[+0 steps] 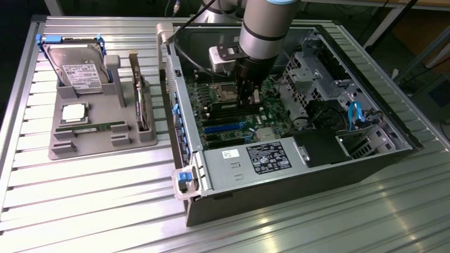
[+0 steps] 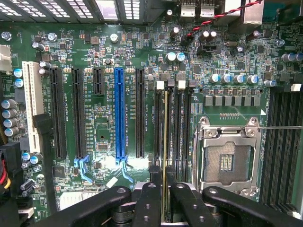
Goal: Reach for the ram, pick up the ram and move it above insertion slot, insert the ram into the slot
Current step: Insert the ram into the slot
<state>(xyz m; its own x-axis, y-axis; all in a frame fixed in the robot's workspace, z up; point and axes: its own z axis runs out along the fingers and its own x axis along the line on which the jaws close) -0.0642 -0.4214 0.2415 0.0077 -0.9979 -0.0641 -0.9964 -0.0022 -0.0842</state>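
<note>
My gripper (image 2: pixel 165 176) is shut on the ram (image 2: pixel 165 137), a thin green stick seen edge-on between the black fingers (image 2: pixel 147 198). The ram runs along a long black slot (image 2: pixel 159 123) with pale end clips, one of several parallel slots beside the processor socket. I cannot tell whether its lower edge is in the slot or just over it. In the exterior view the gripper (image 1: pixel 247 97) hangs straight down from the arm inside the open computer case, close over the green motherboard (image 1: pixel 232 113).
A blue expansion socket (image 2: pixel 120 113) and the square silver processor socket (image 2: pixel 228 161) flank the memory slots. The case walls (image 1: pixel 179 100), drive cage (image 1: pixel 316 74) and power supply (image 1: pixel 271 158) hem in the arm. A grey fixture (image 1: pixel 98 145) at the exterior view's left holds a hard drive (image 1: pixel 79 71) and another green stick (image 1: pixel 91 127).
</note>
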